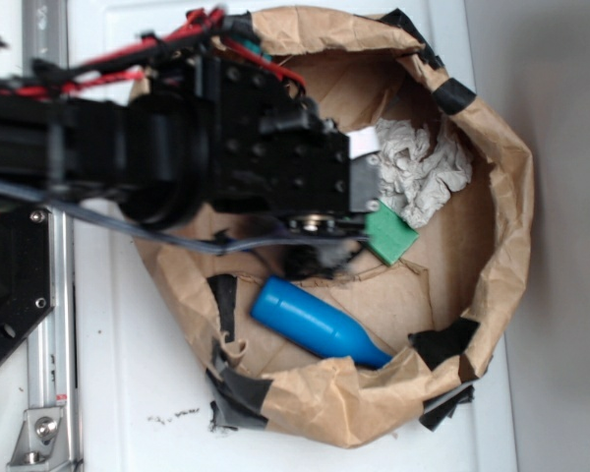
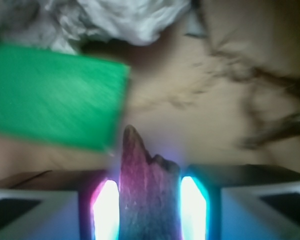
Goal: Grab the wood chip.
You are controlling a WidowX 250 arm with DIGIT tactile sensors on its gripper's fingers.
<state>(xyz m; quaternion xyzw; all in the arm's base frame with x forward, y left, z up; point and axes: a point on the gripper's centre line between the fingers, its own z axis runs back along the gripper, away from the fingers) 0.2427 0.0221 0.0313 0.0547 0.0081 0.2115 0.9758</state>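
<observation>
Gripper [image 2: 150, 210] fingers [image 2: 106, 210] sit at the bottom of the wrist view, glowing white with pink and cyan edges, and the wood chip [image 2: 147, 187] stands between them, its rough dark streaky body filling the gap so that both pads press against its sides: the claw is pinching the chip. The chip's pointed tip rises just above the fingers and reaches the lower right corner of a green block [image 2: 55, 95], which lies flat to the upper left, blurred. Beyond the chip spreads the brown paper floor [image 2: 210, 115], creased and marked with darker wrinkles on the right. Farther still, at the top of that view, lies a crumpled white cloth [image 2: 125, 17]. From the exterior view, the black arm [image 1: 177, 147] with red wires reaches in from the left over a brown paper bag [image 1: 492, 147] whose rim is rolled down and patched with black tape [image 1: 442, 339]; the gripper itself and the chip are hidden under the arm's wrist there. Just right of the wrist, the green block [image 1: 393, 236] pokes out, and the white cloth [image 1: 423, 167] lies above it against the bag's far side. A blue bottle [image 1: 315, 324] lies tilted on the bag's floor near the lower rim, apart from the arm. The bag rests on a white table [image 1: 108, 393], with a metal rail [image 1: 49, 334] along the left edge.
</observation>
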